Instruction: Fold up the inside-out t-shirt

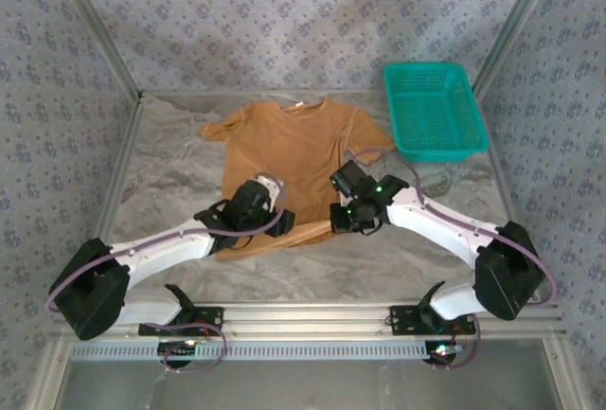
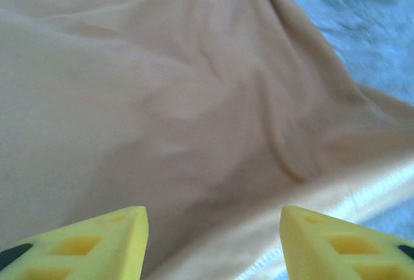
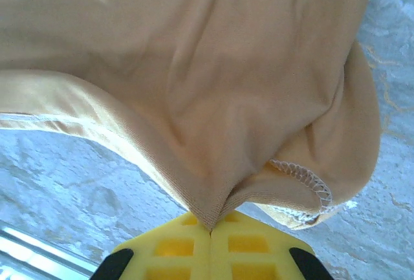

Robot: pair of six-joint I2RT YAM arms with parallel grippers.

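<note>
The tan inside-out t-shirt (image 1: 294, 145) lies flat on the marble table, collar at the far side, with its near hem lifted a little. My right gripper (image 1: 339, 219) is at the hem's right end. In the right wrist view this gripper (image 3: 211, 228) is shut on a pinched fold of the t-shirt (image 3: 213, 86), whose white-stitched hem edge (image 3: 304, 176) curls beside it. My left gripper (image 1: 284, 221) is over the hem's left part. Seen from the left wrist, it (image 2: 213, 218) is open, its yellow fingertips (image 2: 110, 235) wide apart just above the t-shirt (image 2: 181, 99), clamping nothing.
A teal mesh basket (image 1: 434, 112) stands at the far right of the table (image 1: 170, 173), beside the shirt's right sleeve. Metal frame rails run along the table's left, right and near edges. Patterned curtain walls close in the back and sides.
</note>
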